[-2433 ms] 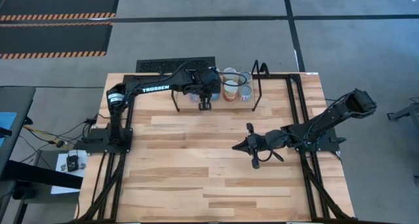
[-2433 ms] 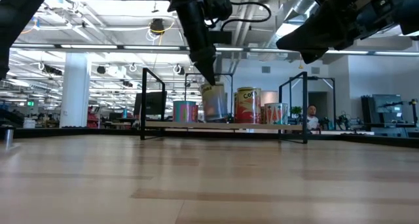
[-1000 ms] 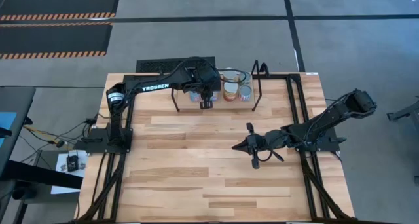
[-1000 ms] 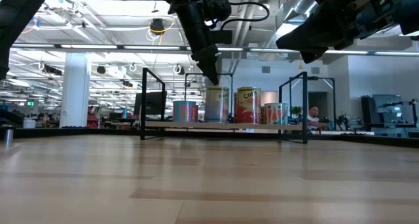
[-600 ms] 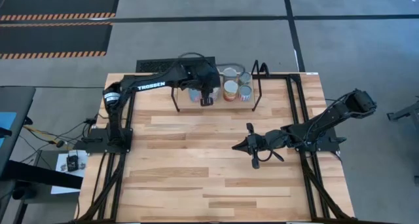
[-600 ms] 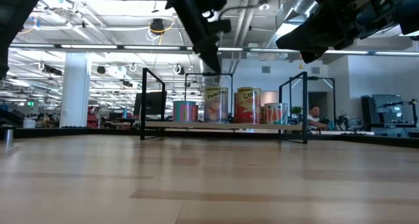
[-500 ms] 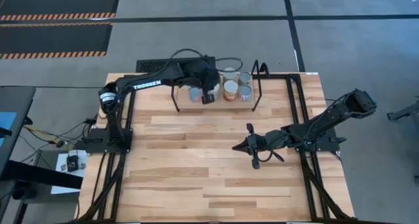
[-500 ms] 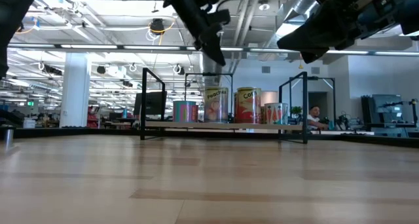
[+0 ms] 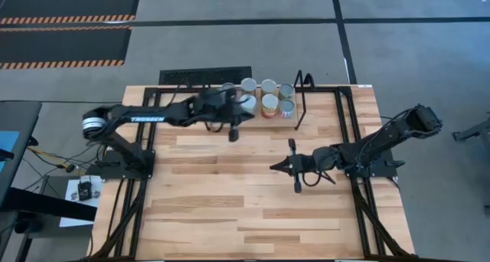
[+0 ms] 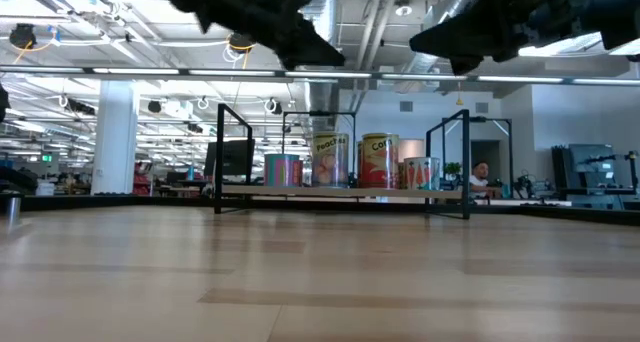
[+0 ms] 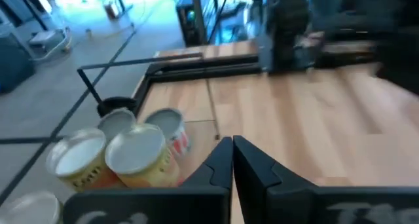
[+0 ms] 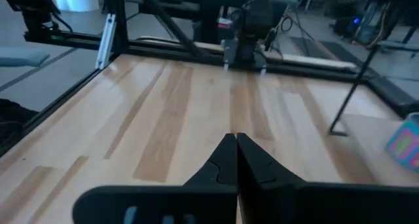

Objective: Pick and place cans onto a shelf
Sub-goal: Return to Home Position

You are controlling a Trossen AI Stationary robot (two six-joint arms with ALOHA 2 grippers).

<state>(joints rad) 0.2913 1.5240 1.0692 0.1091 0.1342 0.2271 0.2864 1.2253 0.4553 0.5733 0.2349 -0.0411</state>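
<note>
Two rows of cans point(image 9: 268, 103) stand upright on the shelf point(image 10: 250, 190), at the far edge of the tabletop point(image 9: 230, 208) and between the black rod uprights point(image 10: 219, 157). The left arm crosses in front of part of the shelf in the high view, so the full count cannot be confirmed. Seen from table level, four cans line the near side: a teal-labelled can point(image 10: 283, 169), a taller pale-labelled can point(image 10: 330, 159), a red-and-yellow can point(image 10: 378, 161) and a short can point(image 10: 421, 172). They stand close together, none tilted. The left gripper point(image 9: 234, 132) hangs above the tabletop just in front of the shelf, clear of the cans. Its wrist view shows the two fingers point(image 11: 219, 165) pressed together with nothing between them, and several can tops just beside and beyond them. The right gripper point(image 9: 277, 167) sits over the middle of the tabletop, well apart from the shelf. Its fingers point(image 12: 226, 160) are likewise pressed together and hold nothing. A person point(image 10: 478, 178) shows in the room behind the shelf.
</note>
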